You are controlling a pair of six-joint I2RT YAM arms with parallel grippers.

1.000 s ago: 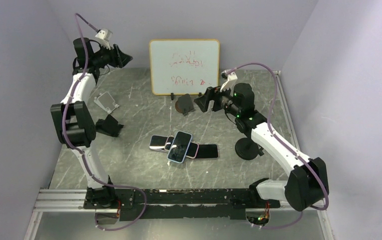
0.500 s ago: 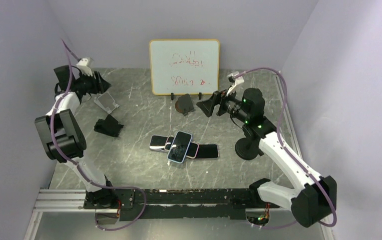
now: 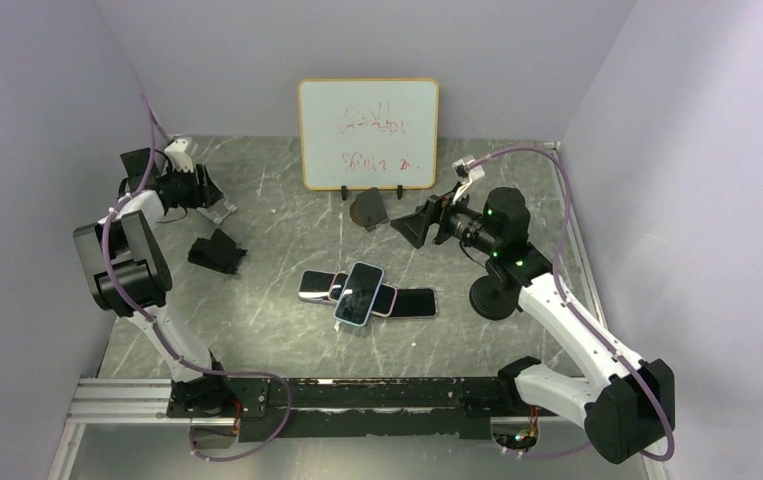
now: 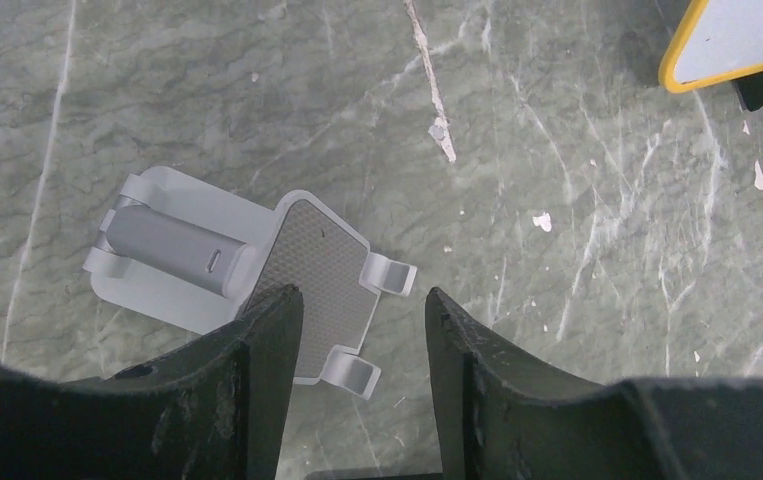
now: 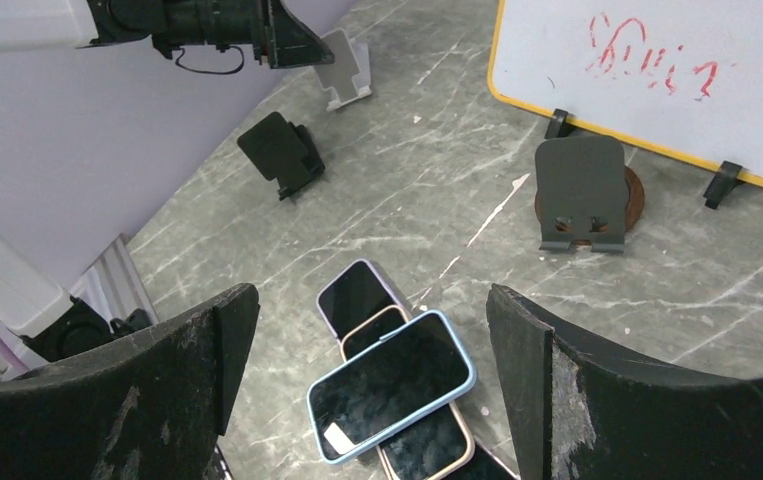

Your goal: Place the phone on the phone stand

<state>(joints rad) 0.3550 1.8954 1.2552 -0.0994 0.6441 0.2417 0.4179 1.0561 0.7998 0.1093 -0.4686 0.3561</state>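
Several phones lie piled at the table's middle, a blue-cased phone (image 3: 358,293) on top, screen up; it also shows in the right wrist view (image 5: 392,385). A silver phone stand (image 4: 227,265) lies at the back left (image 3: 221,208). My left gripper (image 3: 204,190) is open and empty, low over that stand, its jaws (image 4: 364,300) either side of the stand's hooked lip. My right gripper (image 3: 409,225) is open and empty, raised behind the pile and pointing at it (image 5: 372,300).
A black folding stand (image 3: 219,252) sits left of the pile. A dark stand on a brown round base (image 3: 368,208) stands before the whiteboard (image 3: 368,133). A black round-footed stand (image 3: 494,297) is under the right arm. Purple walls close in both sides.
My left arm has swung down and leftward from high at the back to just over the silver stand. My right gripper has shifted slightly forward, toward the table's front edge, and tilted toward the phones.
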